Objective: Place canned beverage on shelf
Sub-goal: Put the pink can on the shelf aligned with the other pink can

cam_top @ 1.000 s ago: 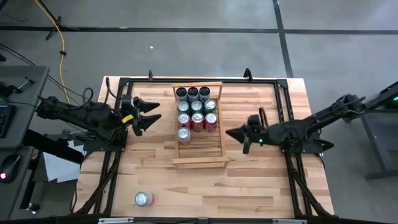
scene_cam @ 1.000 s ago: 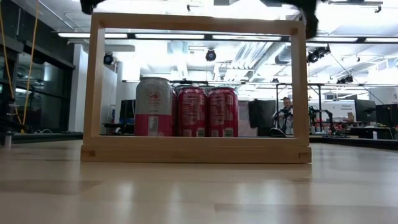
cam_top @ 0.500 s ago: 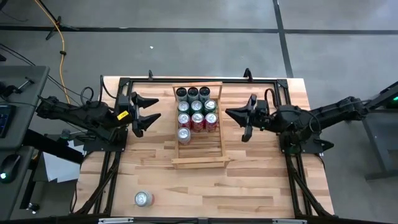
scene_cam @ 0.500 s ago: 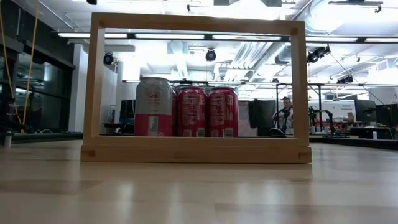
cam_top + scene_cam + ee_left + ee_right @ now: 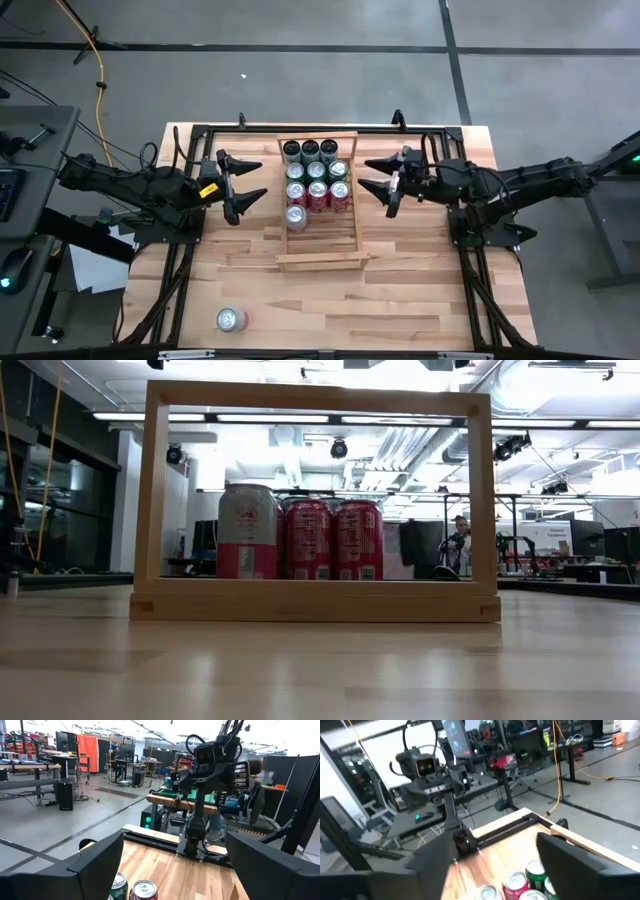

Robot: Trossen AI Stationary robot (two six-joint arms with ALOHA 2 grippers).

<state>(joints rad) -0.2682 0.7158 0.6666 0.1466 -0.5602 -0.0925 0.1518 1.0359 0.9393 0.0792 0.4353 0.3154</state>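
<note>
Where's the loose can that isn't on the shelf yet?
In the high view the loose can stands alone near the table's front edge on the left arm's side, well clear of the shelf and both grippers.

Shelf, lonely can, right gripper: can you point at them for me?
shelf [image 5: 318,259], high view, near end bar
lonely can [image 5: 231,319], high view, its top
right gripper [image 5: 372,175], high view, between open fingertips

One shelf [image 5: 318,260] is sitting on the tabletop [image 5: 420,290], and ten cans are standing in it: three dark-topped [image 5: 310,150] in the far row, three green [image 5: 339,170], three red [image 5: 317,192] (colours judged from above), one silver-topped [image 5: 296,214]. One more can [image 5: 231,319] is sitting outside, near left. Two claws are hovering, left [image 5: 245,183] and right [image 5: 372,175].
</note>
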